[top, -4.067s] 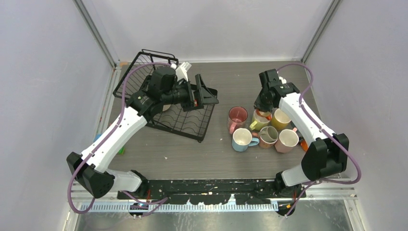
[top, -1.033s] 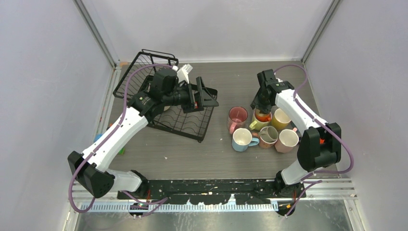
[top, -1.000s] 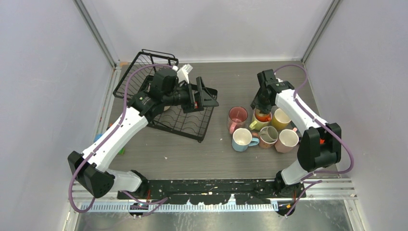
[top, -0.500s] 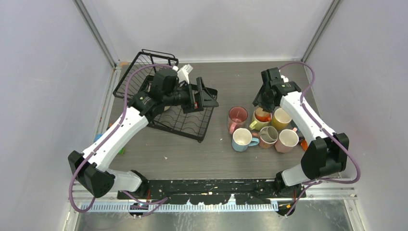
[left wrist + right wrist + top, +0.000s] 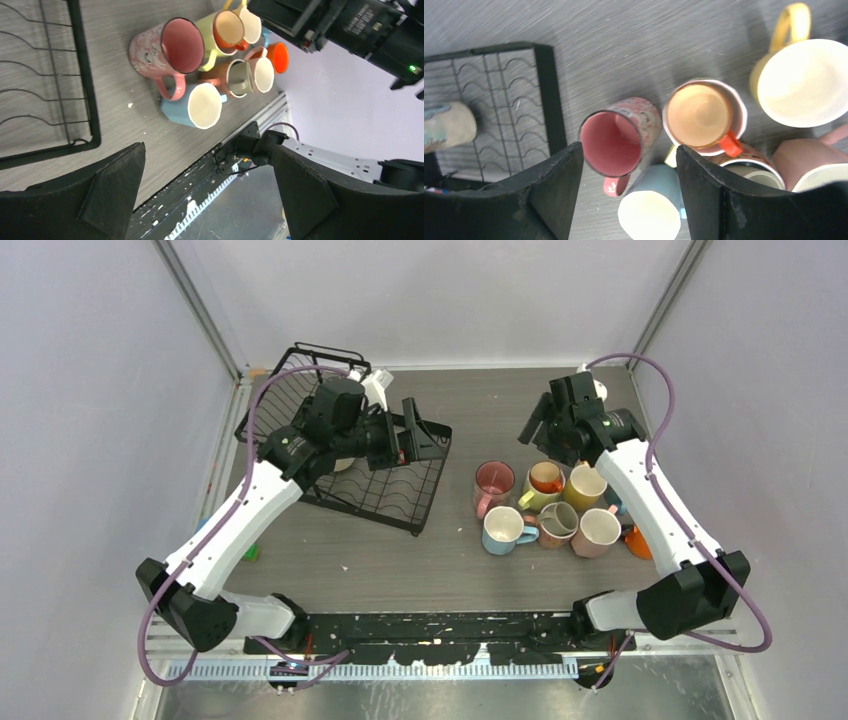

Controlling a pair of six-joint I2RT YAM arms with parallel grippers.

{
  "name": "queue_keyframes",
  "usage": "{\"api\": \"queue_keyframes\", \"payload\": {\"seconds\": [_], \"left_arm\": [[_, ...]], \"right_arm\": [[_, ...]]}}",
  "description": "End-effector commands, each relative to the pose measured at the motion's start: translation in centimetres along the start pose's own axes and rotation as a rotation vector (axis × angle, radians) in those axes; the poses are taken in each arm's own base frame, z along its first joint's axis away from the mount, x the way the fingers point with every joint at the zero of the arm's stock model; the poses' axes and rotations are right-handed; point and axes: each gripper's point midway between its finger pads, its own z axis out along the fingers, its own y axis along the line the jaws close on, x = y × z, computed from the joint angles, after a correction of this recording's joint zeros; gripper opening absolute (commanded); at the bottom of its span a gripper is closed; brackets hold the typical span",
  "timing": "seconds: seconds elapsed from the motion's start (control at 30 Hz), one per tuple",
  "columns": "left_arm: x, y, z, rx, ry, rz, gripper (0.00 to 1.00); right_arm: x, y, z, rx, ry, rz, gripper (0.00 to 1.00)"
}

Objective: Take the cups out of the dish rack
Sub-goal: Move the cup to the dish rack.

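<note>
Top view, 12 o'clock = far edge. dish rack [image 5: 375, 495] sits at 10 o'clock on the desk [image 5: 400, 560], with its basket section toward the far-left corner and its flat tray toward centre. left end effector [image 5: 425, 435] hovers over the tray's 2 o'clock corner, jaws wide apart, nothing between them. right end effector [image 5: 628, 150] hangs above the unloaded group at 2 o'clock of desk centre, jaws apart, empty. Several cups stand grouped on the desk at 3 o'clock of centre, clear of the rack. Within the group: pink mug [image 5: 493, 480] at 9 o'clock, upright, nearest the rack. orange-handled cup [image 5: 546, 477] at 12, nested on top of a yellow-green mug [image 5: 206, 30]. yellow mug [image 5: 583, 486] at 1, just beside it. light blue mug [image 5: 500, 528] at 7, handle pointing to 3. brown mug [image 5: 557, 520] at 6, touching the pale pink mug [image 5: 597, 530] at 4. orange mug [image 5: 278, 56] at 3, partly hidden in the top view by the right arm [image 5: 650, 500]. Right wrist view: one beige cup [image 5: 446, 127] lies on its side on the rack tray.
</note>
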Motion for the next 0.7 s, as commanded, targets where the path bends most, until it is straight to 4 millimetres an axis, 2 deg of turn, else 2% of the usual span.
{"api": "queue_keyframes", "payload": {"seconds": [0.0, 0.13, 0.23, 0.33, 0.5, 0.67], "left_arm": [[-1.5, 0.1, -2.8, -0.075, -0.095, 0.079, 1.00], [-2.2, 1.8, -4.0, -0.179, -0.142, 0.108, 1.00], [-3.1, 2.7, -5.0, -0.248, -0.183, 0.127, 1.00], [-4.3, 3.2, -6.4, -0.303, -0.237, 0.138, 1.00], [-6.3, 4.4, -8.6, -0.393, -0.299, 0.153, 1.00], [-7.2, 4.6, -10.0, -0.407, -0.333, 0.138, 1.00]], "right_arm": [[-0.8, 4.0, -2.6, -0.116, -0.053, -0.032, 0.77], [0.3, 7.8, -2.6, -0.193, -0.041, -0.072, 0.87], [1.5, 11.4, -2.2, -0.272, -0.012, -0.095, 0.90], [3.1, 14.0, -1.3, -0.303, 0.021, -0.133, 0.92], [5.3, 16.7, 1.0, -0.311, 0.071, -0.166, 0.93], [6.9, 18.0, 3.6, -0.286, 0.109, -0.192, 0.93]]}}
